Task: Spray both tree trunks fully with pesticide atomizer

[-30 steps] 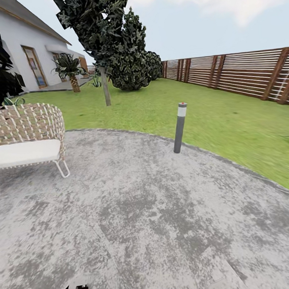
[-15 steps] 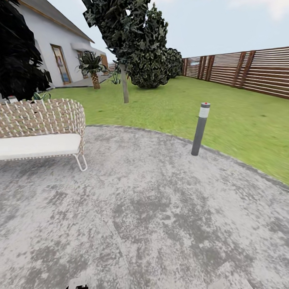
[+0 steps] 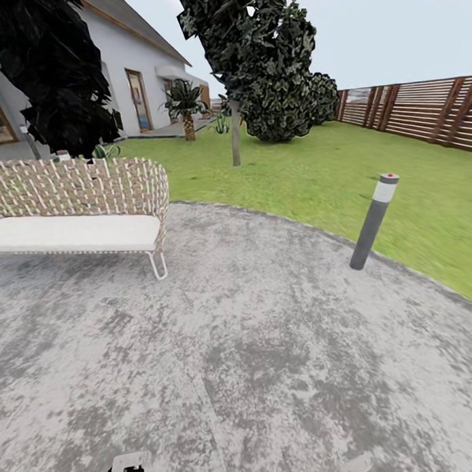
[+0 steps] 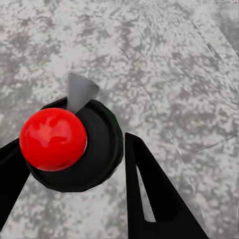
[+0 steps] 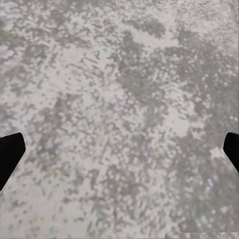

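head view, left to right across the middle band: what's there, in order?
Wicker bench → palm → tree trunk → lamp post → wooden fence.

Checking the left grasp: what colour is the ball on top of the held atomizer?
Red, on the atomizer, clearest in the left wrist view.

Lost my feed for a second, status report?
Left gripper shut on atomizer. Right gripper open, empty. Tree trunk ahead across lawn; lamp post off right.
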